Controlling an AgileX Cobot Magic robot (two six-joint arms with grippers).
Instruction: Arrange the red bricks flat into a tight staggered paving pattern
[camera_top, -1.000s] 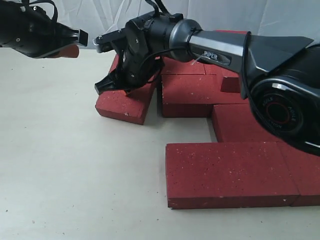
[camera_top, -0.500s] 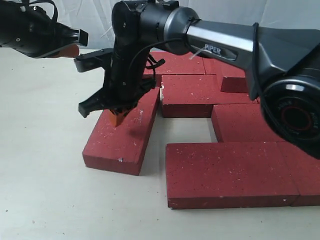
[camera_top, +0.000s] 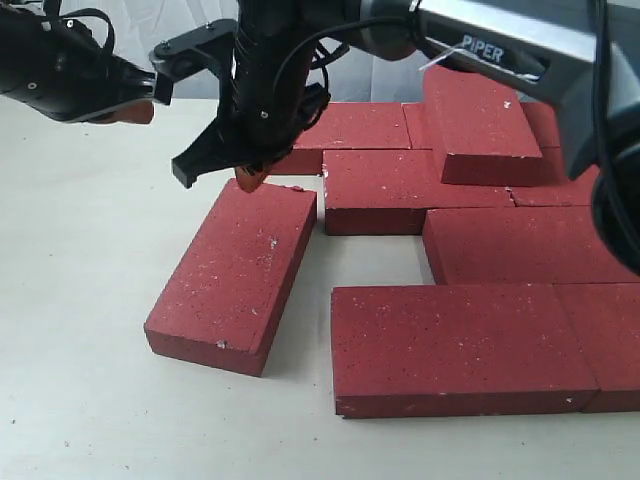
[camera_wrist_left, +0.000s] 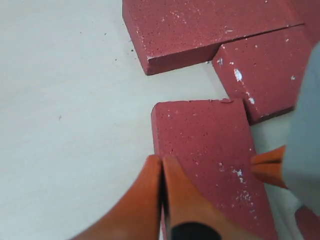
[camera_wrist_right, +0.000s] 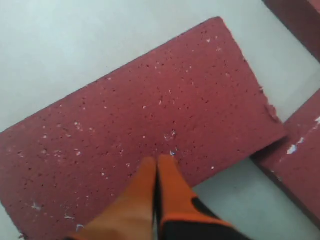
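Observation:
One loose red brick (camera_top: 235, 275) lies flat and skewed on the table, left of the laid bricks (camera_top: 460, 345). My right gripper (camera_top: 247, 182) hovers shut just over the loose brick's far end, holding nothing; in its wrist view the closed fingertips (camera_wrist_right: 156, 161) hang over the brick's face (camera_wrist_right: 140, 120). My left gripper (camera_top: 135, 110) is shut and empty, raised at the far left. Its wrist view shows its closed tips (camera_wrist_left: 161, 160) above the loose brick's edge (camera_wrist_left: 210, 150), with the right gripper's orange finger (camera_wrist_left: 267, 167) alongside.
Several bricks lie flat in rows at the right (camera_top: 530, 245), with a gap between the front brick and the back row. One brick (camera_top: 480, 125) rests on top of others at the back. Bare table (camera_top: 90, 300) spreads to the left and front.
The loose brick has slid forward and left, away from the back row, and now lies fully in view. My right gripper has risen off it. The left gripper has hardly moved.

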